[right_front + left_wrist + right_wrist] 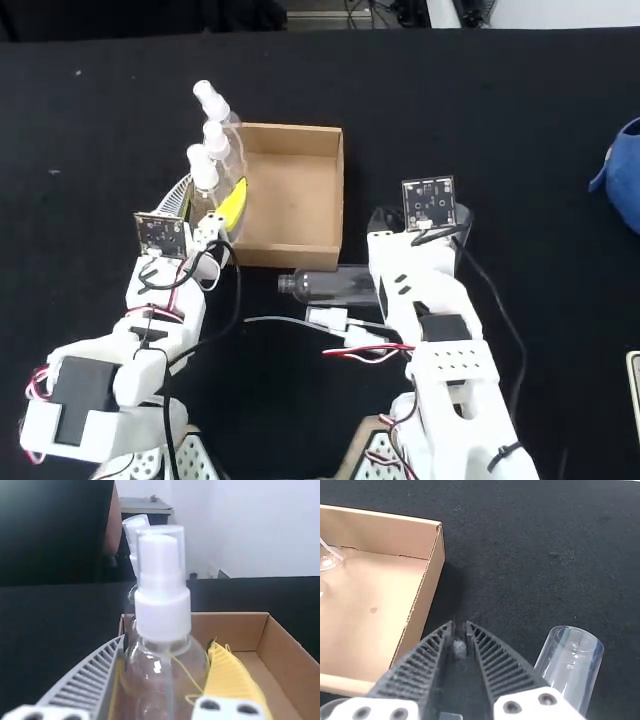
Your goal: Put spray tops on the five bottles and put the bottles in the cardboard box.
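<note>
From the high view, my left claw is clamped on a capped bottle at the left wall of the cardboard box, just in front of two other capped bottles. I judge the step in hand is setting this one inside the box. I would lower it upright, clear of the wall and its neighbours, before releasing. An open bottle lies just in front of the box, with a loose spray top farther out on that side.

In the left wrist view, grey and yellow fingers grip the bottle's shoulder, with the box floor beyond.

In the right wrist view, my right claw hangs just outside a box wall. Its fingers are together and hold nothing, and the open bottle lies beside it.
</note>
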Tool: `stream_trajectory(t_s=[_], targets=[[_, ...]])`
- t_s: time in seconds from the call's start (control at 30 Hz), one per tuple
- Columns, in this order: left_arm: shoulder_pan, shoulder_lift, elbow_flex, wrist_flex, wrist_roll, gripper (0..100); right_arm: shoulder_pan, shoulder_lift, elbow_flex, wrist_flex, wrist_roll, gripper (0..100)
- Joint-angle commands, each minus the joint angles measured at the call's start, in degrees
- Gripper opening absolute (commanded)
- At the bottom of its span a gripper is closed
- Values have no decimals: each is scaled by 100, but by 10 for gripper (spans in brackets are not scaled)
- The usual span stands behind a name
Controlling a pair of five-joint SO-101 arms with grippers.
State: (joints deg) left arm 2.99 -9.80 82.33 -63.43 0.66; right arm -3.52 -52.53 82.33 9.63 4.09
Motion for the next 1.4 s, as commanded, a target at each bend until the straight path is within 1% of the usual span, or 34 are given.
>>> stream_trajectory(t_s=[0.0,0.17,0.2,0.33,0.4,0.53,0.67,0.9,1.03,1.23,1.37], targets=[[101,-70,-233,-158,35,30,-70,-215,-127,-141,35,11],[57,-70,-233,-158,18,32,-70,-215,-127,-141,35,11],[48,-70,-224,-158,18,46,-70,-215,-127,-141,35,11],[110,-70,-127,-149,18,191,-70,-215,-127,-141,35,11],[110,-53,-127,-149,35,240,-70,-215,-127,-141,35,11],[48,-62,-110,-149,35,214,-70,-215,-127,-141,35,11],[92,-70,-4,-185,18,212,-70,-215,-127,-141,35,12],[48,-70,-4,-158,18,280,-70,-215,-127,-141,35,12],[40,-79,-22,-185,9,281,-70,-215,-127,-141,35,12],[-207,-105,-4,-185,9,281,-70,-215,-127,-141,35,12],[-215,-554,198,-149,9,281,-70,-215,-127,-141,35,12]])
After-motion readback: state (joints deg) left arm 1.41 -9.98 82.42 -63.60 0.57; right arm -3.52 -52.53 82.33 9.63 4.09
